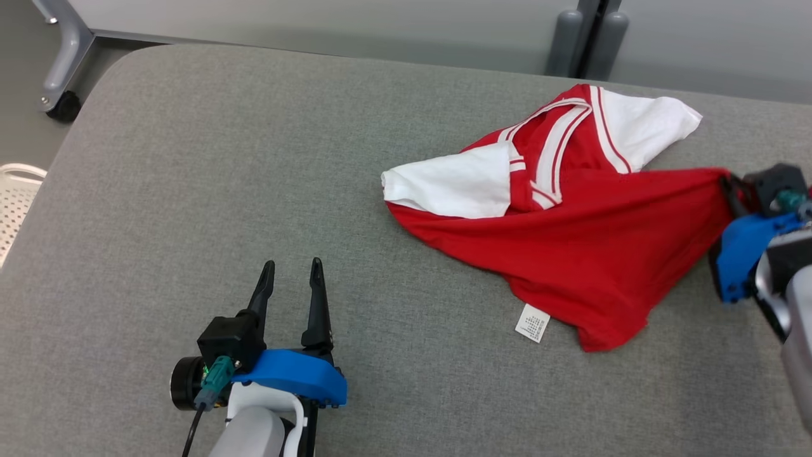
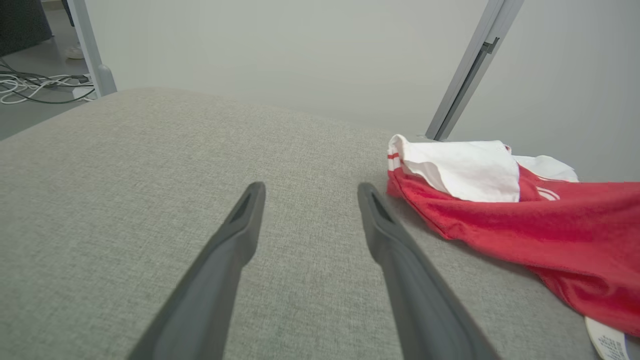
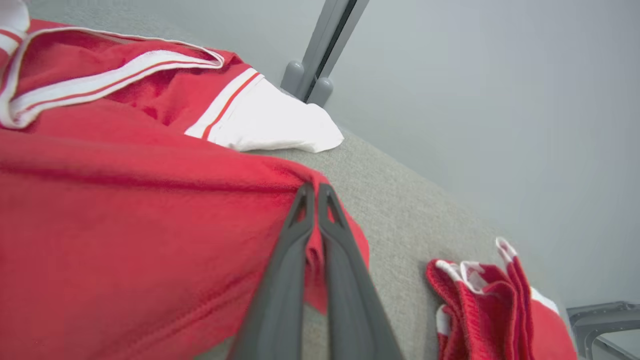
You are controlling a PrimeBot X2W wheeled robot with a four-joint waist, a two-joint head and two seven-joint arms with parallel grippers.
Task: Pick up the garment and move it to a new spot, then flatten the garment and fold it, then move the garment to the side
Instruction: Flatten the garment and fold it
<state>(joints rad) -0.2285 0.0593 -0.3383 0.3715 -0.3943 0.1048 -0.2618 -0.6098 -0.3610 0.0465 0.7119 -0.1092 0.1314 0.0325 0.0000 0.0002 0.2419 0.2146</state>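
A red garment (image 1: 571, 235) with white sleeves and striped collar lies crumpled on the grey padded table (image 1: 222, 190), right of centre. My right gripper (image 1: 726, 184) is shut on the garment's red hem at the right, pulling the cloth taut; in the right wrist view the two fingers (image 3: 300, 235) pinch a fold of the red garment (image 3: 125, 225). A white care label (image 1: 531, 322) sticks out at the near edge. My left gripper (image 1: 292, 270) stands open over bare table, to the left of the garment (image 2: 525, 220) and apart from it.
A second red-and-white garment (image 3: 495, 305) lies bunched on the table's right end. A grey frame post (image 1: 587, 38) stands behind the table. A wheeled frame leg (image 1: 63, 70) and a white perforated basket (image 1: 16, 203) are off the left edge. Cables (image 2: 35, 87) lie on the floor.
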